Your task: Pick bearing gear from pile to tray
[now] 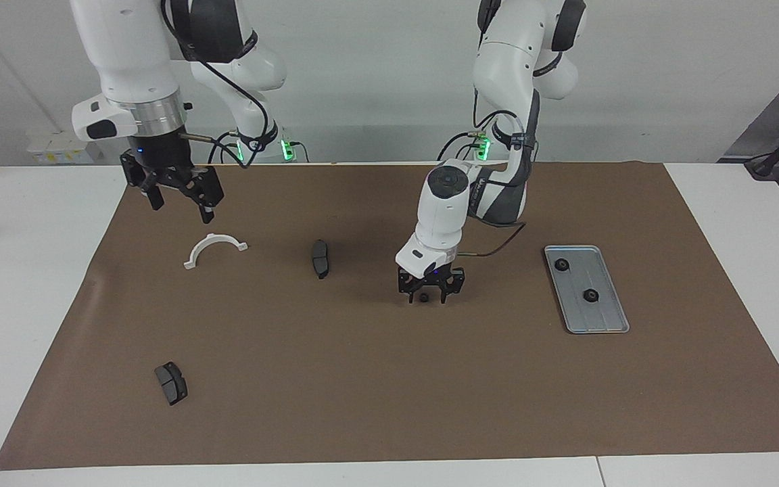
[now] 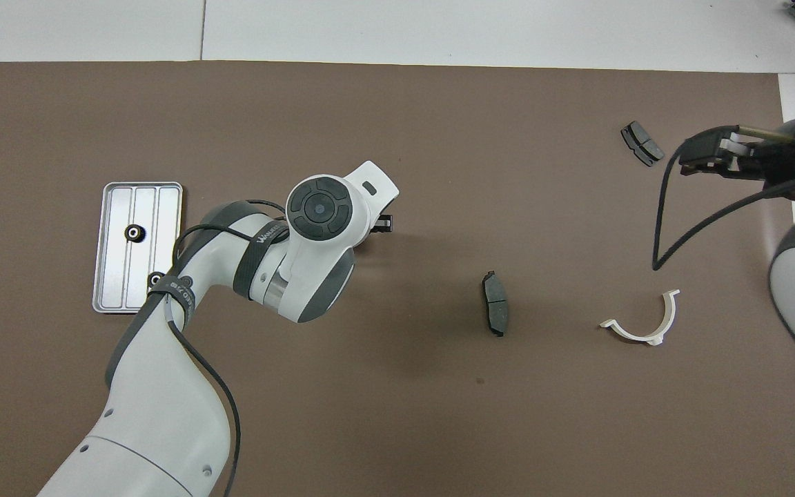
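Two gears (image 1: 590,295) already lie in your tray (image 1: 606,323) in the facing view; a third gear (image 1: 423,297) sits on the mat between the lowered left gripper's (image 1: 423,293) half-closed fingers. Your right gripper (image 1: 178,197) moves, raised, jaws wide, over the mat's edge. Overhead, the tray (image 2: 109,248) lies toward the left arm's end, the white bracket (image 2: 642,322) toward the right arm's

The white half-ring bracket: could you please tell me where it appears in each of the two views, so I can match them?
Facing view: the white half-ring bracket lies on the brown mat toward the right arm's end, arch toward the robots.
Overhead view: it lies at the same end, low in the picture.
Shared landmark: the dark grey pad beside it, toward the table's middle.
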Tool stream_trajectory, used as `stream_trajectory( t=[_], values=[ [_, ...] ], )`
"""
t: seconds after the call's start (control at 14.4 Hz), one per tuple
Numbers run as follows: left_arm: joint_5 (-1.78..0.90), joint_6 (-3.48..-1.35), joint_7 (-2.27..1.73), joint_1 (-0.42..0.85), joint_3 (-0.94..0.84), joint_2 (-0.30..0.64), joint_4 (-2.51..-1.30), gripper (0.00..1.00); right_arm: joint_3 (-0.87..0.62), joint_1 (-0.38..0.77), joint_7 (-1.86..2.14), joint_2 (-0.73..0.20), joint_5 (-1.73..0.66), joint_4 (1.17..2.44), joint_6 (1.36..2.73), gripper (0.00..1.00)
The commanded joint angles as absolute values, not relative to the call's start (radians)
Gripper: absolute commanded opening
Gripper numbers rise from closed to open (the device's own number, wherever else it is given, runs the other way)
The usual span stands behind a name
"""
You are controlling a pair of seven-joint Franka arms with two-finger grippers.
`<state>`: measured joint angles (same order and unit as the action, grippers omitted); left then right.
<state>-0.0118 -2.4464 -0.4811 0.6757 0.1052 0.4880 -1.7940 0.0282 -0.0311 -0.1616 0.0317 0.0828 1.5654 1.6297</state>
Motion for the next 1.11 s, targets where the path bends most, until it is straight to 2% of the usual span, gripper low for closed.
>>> stream_trajectory(
  t=[0.0, 0.42, 0.49, 0.76, 0.83, 1.04],
  values=[
    [0.011, -2.459, -0.485, 0.687, 0.11, 0.476, -1.825, 0.47, 0.072, -0.012, -0.065, 0.06, 0.063, 1.584, 1.594, 1.0],
    [0.011, -2.339, -0.485, 0.703, 0.107, 0.46, -1.825, 0.04, 0.098, 0.017, -0.083, 0.08, 0.064, 1.617, 1.578, 1.0],
    [0.011, -2.327, -0.485, 0.704, 0.107, 0.46, -1.825, 0.0, 0.097, 0.014, -0.081, 0.08, 0.063, 1.617, 1.578, 1.0],
    [0.009, -2.268, -0.483, 0.684, 0.112, 0.465, -1.766, 0.0, 0.089, 0.015, -0.087, 0.08, 0.046, 1.618, 1.56, 1.0],
    [0.005, -2.229, -0.482, 0.654, 0.113, 0.469, -1.723, 0.0, 0.094, 0.003, -0.086, 0.08, -0.019, 1.615, 1.539, 1.0],
    [0.002, -2.192, -0.466, 0.536, 0.114, 0.491, -1.638, 0.0, 0.086, 0.001, -0.068, 0.068, 0.024, 1.606, 1.516, 1.0]
  ],
)
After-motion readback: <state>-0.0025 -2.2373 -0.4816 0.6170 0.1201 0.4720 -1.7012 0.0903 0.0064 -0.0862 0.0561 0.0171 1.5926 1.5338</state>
